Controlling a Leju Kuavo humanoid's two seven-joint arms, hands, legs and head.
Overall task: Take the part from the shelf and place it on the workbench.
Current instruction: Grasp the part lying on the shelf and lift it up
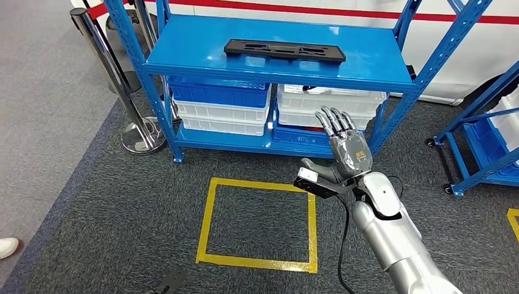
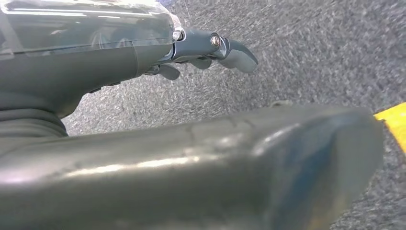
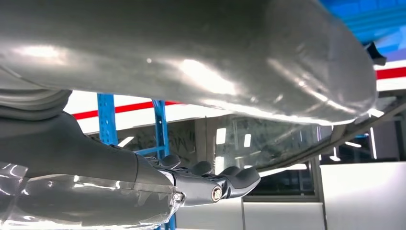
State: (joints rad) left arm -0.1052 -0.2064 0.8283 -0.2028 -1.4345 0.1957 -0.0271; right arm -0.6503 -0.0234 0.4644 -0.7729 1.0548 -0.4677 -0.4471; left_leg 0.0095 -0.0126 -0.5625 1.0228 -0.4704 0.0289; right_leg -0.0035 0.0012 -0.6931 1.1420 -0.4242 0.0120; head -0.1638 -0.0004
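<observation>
The part point(image 1: 284, 49) is a long flat black piece lying on the top board of the blue shelf point(image 1: 196, 55), a little right of its middle. My right hand point(image 1: 346, 147) is raised in front of the shelf's lower level, below the part and to its right. Its fingers are stretched out and apart, pointing up towards the shelf, with nothing in them. The right wrist view shows this right hand point(image 3: 143, 187) bare, with blue uprights behind it. My left hand point(image 2: 95, 52) hangs low over the grey carpet, its fingers point(image 2: 234, 52) extended and holding nothing.
White and blue bins point(image 1: 220, 104) fill the shelf's lower level. A yellow taped square point(image 1: 211, 202) marks the carpet in front of it. Chrome stanchions point(image 1: 138, 131) stand at the left, a second blue rack point(image 1: 477, 122) at the right, a person's shoe point(image 1: 7, 246) at the left edge.
</observation>
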